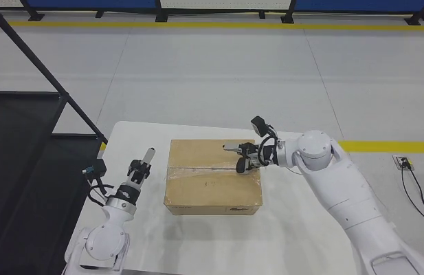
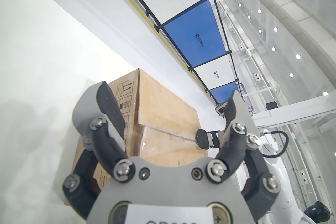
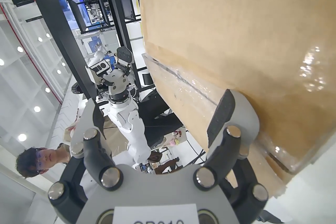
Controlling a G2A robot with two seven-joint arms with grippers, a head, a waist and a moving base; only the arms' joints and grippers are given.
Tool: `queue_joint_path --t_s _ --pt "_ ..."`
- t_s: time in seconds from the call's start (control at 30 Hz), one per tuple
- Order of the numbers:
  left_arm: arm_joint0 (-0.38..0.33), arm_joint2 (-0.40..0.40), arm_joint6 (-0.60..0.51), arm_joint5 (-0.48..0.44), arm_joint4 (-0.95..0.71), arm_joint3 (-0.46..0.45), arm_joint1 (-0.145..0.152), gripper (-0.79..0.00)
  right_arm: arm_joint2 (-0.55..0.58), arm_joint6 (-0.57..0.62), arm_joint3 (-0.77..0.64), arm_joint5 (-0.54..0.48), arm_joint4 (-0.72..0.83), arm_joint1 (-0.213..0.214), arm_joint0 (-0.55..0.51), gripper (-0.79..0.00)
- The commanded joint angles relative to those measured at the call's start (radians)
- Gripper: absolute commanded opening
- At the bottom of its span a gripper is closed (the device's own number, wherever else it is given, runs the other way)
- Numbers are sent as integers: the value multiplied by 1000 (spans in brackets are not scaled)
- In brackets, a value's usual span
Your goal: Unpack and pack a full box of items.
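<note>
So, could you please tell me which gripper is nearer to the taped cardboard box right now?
Right. The right gripper is open over the top of the cardboard box, near one end. The left gripper, also open, is off the opposite side, apart from it.

Surroundings of taped-shut box [image 1: 212, 180]

- A white rectangular table [image 1: 215, 234] stands on the pale grey floor [image 1: 218, 75].
- A black metal frame [image 1: 40, 65] rises beside the table.
- A yellow floor stripe [image 1: 198, 25] runs along blue and white fence panels [image 2: 195, 38].
- A black cable [image 1: 411, 187] lies on the floor.
</note>
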Motion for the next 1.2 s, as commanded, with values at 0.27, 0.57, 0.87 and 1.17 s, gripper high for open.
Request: queue_joint_path --t_s 0.27,0.57,0.87,1.17 --pt "26 -28 36 0 -35 -5 0 0 -34 -58 -20 -95 14 -21 -22 0" --pt "55 -51 48 -8 -66 5 1 0 -114 -143 24 -52 34 -73 24 -505" --pt "91 -85 58 -26 -105 -2 3 0 -240 -168 106 -2 36 -156 103 -785" --pt "108 -107 55 -41 -129 3 5 0 -333 -252 180 19 6 -240 153 -785"
